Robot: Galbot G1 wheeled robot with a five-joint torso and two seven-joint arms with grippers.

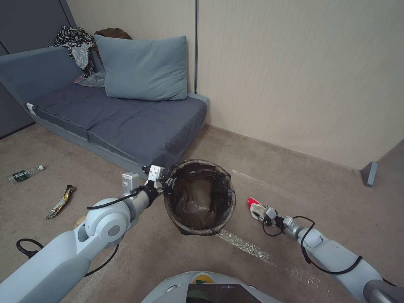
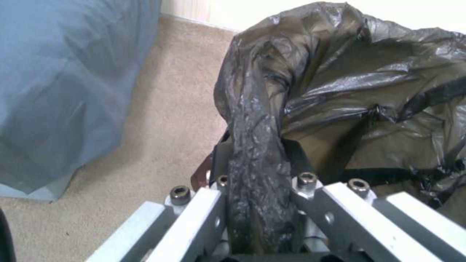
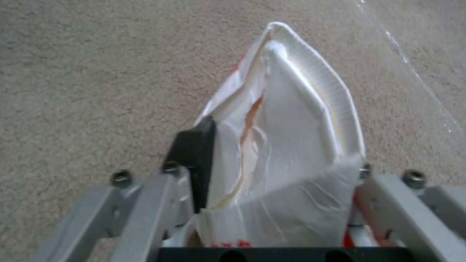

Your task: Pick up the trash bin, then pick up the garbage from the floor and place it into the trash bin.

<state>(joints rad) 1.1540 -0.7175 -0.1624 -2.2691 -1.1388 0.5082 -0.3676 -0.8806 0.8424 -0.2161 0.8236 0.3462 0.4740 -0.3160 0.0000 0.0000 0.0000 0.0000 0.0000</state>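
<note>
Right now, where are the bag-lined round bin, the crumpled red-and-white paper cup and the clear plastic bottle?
Bag-lined round bin [image 1: 201,163]: head view, far rim.
Crumpled red-and-white paper cup [image 3: 291,145]: right wrist view, white inside.
Clear plastic bottle [image 1: 23,174]: head view, middle.

Home living room, grey sofa [image 1: 126,122] with blue cushion [image 1: 145,67], heaped clothes [image 1: 78,46], beige carpet [image 1: 294,176], panelled wall [image 1: 294,63]

You have open carpet [image 1: 139,252] ahead, between the two arms and toward the wall [image 1: 294,75]. The trash bin [image 1: 198,198] stands in the middle, held at its rim by the left gripper [image 1: 167,185], and its mouth is open from above. To the left, the sofa [image 1: 126,122] blocks the way just behind the bin. On the right, the right gripper [image 1: 257,211] clasps a crumpled cup [image 3: 286,153] with bare floor all around it.
</note>
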